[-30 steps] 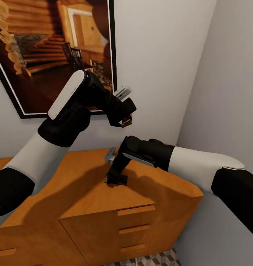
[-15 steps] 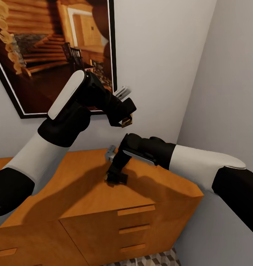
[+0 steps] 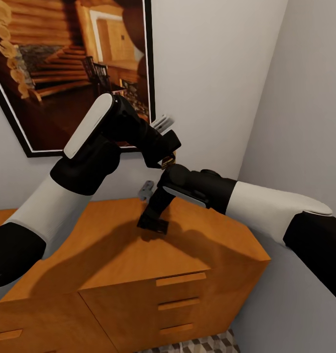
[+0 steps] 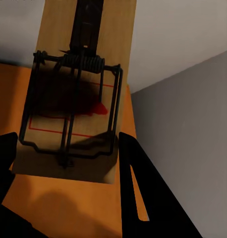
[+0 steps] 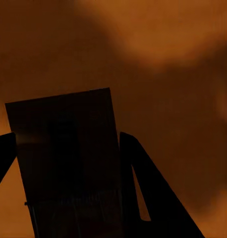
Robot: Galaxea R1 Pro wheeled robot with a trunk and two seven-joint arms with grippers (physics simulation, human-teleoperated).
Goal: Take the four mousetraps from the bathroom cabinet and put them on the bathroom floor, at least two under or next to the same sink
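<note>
At the upper left of the head view a framed picture (image 3: 65, 63) of a log interior hangs on the white wall, and my left arm rises in front of it. The left gripper (image 3: 167, 158) sits just left of centre, lifted well above the orange cabinet (image 3: 114, 255); in the left wrist view its jaws are narrowed on a mousetrap (image 4: 76, 94), a pale wooden board with a wire bar, coil spring and red mark. Just below and right of it, the right gripper (image 3: 153, 224) points down, close over the cabinet top, and the right wrist view shows a second mousetrap (image 5: 66, 148), dark in shadow, pinched between the fingers. Whether it rests on the wood or is clear of it I cannot tell. So I judge this the pick-up step, with both hands loaded. A strip of the patterned bathroom floor (image 3: 202, 344) peeks in at the bottom of the frame. Next I'd raise the right hand clear, back away and turn toward the sink.
</note>
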